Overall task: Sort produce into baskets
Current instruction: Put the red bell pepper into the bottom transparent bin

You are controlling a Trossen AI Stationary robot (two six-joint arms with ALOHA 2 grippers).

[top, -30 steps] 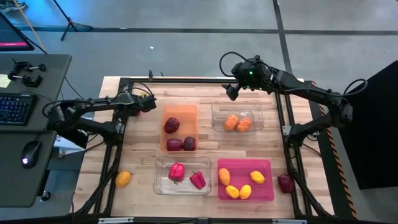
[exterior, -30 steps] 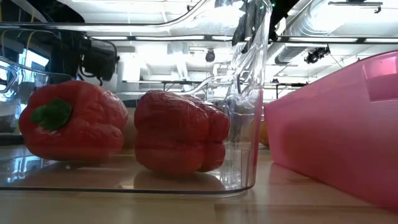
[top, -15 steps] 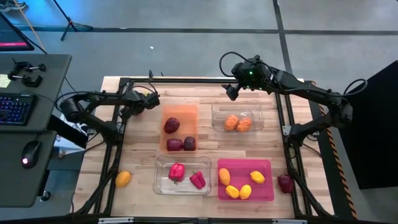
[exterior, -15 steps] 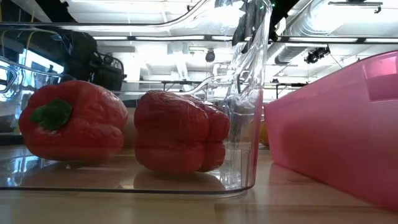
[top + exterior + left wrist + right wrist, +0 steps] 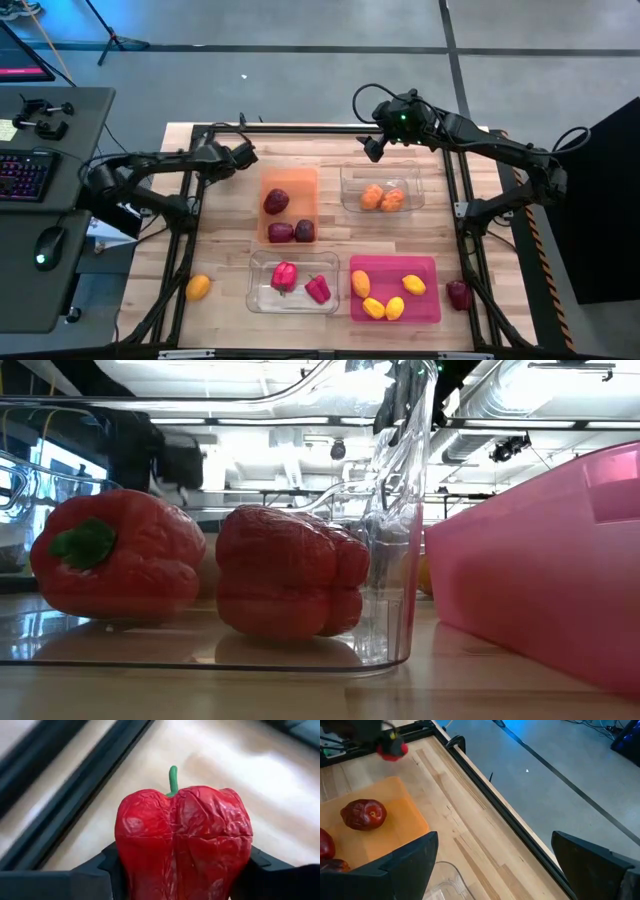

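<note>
The wooden table sits on a grey floor with a desk at its left side. From table height, the clear basket and the pink basket fill the lower part of the frame; ceiling lights and pipes show above. The left gripper, at the far left corner near the orange basket, is clamped on a red pepper; the pepper's base is cut off, its green stem pointing away from the wrist. The right gripper hovers by the far rail, fingers wide apart and empty.
</note>
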